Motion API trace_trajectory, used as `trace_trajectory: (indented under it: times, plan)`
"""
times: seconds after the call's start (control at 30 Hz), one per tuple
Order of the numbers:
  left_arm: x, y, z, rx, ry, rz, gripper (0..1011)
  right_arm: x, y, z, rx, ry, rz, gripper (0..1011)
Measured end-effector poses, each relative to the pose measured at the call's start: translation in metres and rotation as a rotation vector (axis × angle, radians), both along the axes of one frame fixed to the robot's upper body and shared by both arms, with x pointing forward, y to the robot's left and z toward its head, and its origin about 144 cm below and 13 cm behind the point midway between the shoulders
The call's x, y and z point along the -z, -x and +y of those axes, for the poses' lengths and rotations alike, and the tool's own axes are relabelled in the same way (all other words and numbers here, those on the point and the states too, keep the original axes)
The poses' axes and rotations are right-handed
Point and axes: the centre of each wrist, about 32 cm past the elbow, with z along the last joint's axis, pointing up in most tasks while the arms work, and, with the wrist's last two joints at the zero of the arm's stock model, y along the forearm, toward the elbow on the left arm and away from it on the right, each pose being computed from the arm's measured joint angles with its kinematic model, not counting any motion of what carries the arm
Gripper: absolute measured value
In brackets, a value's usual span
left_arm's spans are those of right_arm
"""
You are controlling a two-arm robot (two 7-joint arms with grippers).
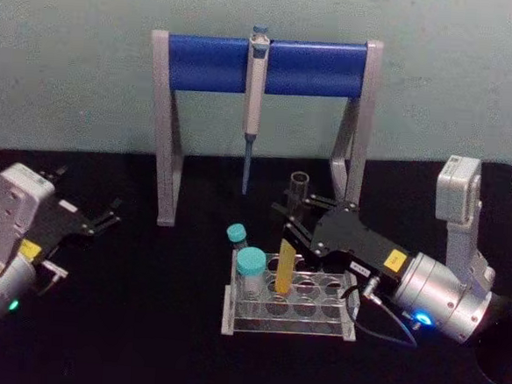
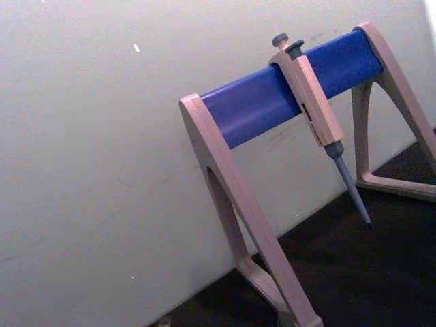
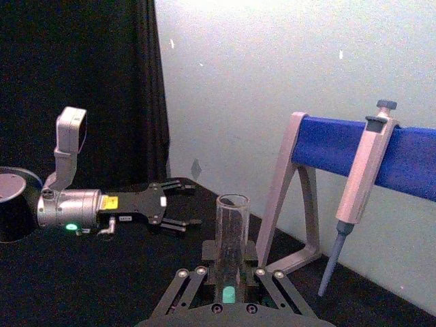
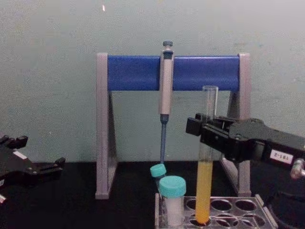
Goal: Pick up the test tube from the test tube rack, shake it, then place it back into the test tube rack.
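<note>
A two-armed robot at a black table (image 1: 140, 342); the right gripper (image 4: 207, 130) is closed around the test tube (image 4: 204, 191), pinching its clear glass well above the yellow liquid and below its open mouth. The tube stands nearly upright; its rounded foot is just above a hole of the test tube rack (image 1: 317, 325), directly beneath the claw.

Two teal-capped vials (image 1: 250, 271) stand in the rack just beside the tube, on the claw's left, lower than the fingers. Beyond the claw rises a grey and blue pipette stand (image 4: 133, 72) with a pipette (image 4: 166, 86) hanging from its bar. The left gripper (image 1: 105, 217) hangs idle, well apart to the claw's left, its fingers spread and holding nothing.

Judging by the grip and the foot just above the hole, this is the tube at the rack: most likely the end of the return, with the tube about to be set back down. The next move calls for a straight lowering until the foot is seated in the hole, keeping away from the vial caps; then a gentle release, since the tube has no cap and could spill.

Writing: a yellow sticker (image 1: 393, 261) on the right gripper's body and another (image 1: 30, 248) on the left arm are too small to read; a white label (image 4: 280, 156) on the right gripper carries a few dark characters, seemingly upside down, that cannot be read with certainty.
</note>
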Motion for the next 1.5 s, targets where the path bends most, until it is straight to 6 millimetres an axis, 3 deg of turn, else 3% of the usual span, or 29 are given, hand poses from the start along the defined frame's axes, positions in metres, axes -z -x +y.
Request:
trace_trajectory:
  times: [1.5]
  plan:
    - [0.000,0.000,0.000,0.000,0.000,0.000,1001,0.036,0.000,0.005,0.034,0.031,0.101,232]
